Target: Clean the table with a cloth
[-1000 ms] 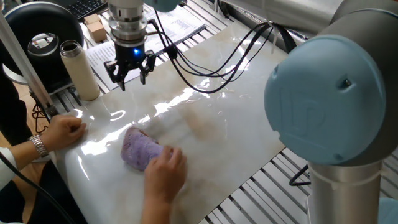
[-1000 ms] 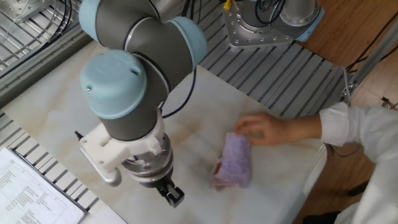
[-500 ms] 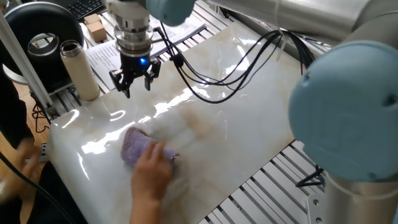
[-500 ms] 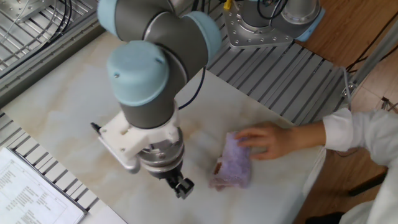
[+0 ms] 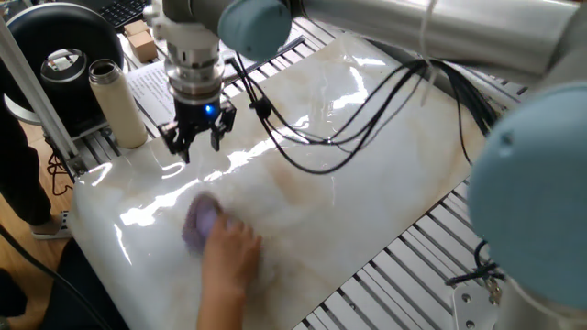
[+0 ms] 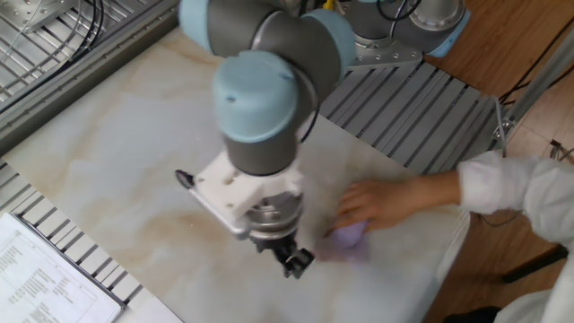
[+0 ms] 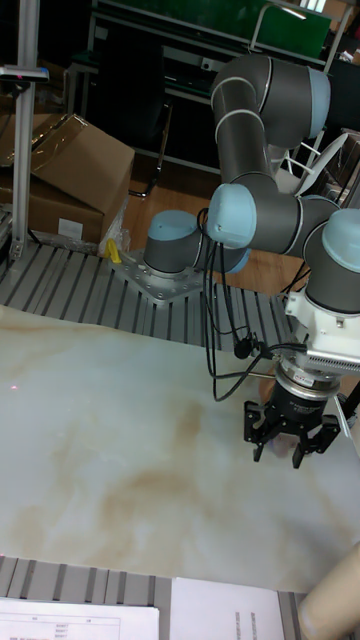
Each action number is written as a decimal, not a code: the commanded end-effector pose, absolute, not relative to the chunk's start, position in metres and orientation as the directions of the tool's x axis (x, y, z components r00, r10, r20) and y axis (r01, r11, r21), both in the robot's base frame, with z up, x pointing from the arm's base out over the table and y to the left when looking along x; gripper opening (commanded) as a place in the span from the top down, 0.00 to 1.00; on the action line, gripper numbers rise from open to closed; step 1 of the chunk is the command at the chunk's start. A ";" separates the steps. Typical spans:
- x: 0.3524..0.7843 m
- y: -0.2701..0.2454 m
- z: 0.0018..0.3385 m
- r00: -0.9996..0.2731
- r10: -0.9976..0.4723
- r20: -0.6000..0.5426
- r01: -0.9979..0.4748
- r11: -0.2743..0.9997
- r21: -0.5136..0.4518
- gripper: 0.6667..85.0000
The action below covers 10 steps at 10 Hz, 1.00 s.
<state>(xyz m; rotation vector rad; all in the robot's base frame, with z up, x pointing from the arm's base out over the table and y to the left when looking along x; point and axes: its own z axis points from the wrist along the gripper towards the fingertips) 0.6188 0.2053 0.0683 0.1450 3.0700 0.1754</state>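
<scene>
The table [image 5: 367, 174] is a glossy cream marble slab with tan veins. Near its front left corner lies the lavender cloth [image 5: 201, 219], bunched small and partly covered by a person's hand [image 5: 231, 259]. My gripper [image 5: 197, 139] hangs open over the slab behind the cloth, apart from it, with nothing between its fingers. In the other fixed view the gripper [image 6: 294, 261] stands just left of the cloth [image 6: 351, 240], which the hand [image 6: 387, 201] presses. The tall fixed view shows the gripper [image 7: 293, 436] open above the table [image 7: 110, 440]; the cloth is hidden there.
A cream bottle [image 5: 116, 103] stands on the ribbed frame at the left, and a black round chair stands beyond the frame. Printed paper sheets [image 6: 43, 280] lie beside the slab. Black cables [image 5: 353, 105] trail over the table. A cardboard box [image 7: 72, 170] sits behind.
The arm has swung my gripper nearer to the cloth. The person's hand slid over the cloth and bunched it smaller; the other hand left the table's edge.
</scene>
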 end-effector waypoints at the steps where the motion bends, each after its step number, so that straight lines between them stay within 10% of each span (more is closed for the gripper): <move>1: 0.600 0.222 0.069 -0.998 0.033 -0.048 0.026 0.990 0.140 0.32; 10: 0.540 0.222 0.063 -0.996 0.059 -0.069 0.051 0.992 0.119 0.30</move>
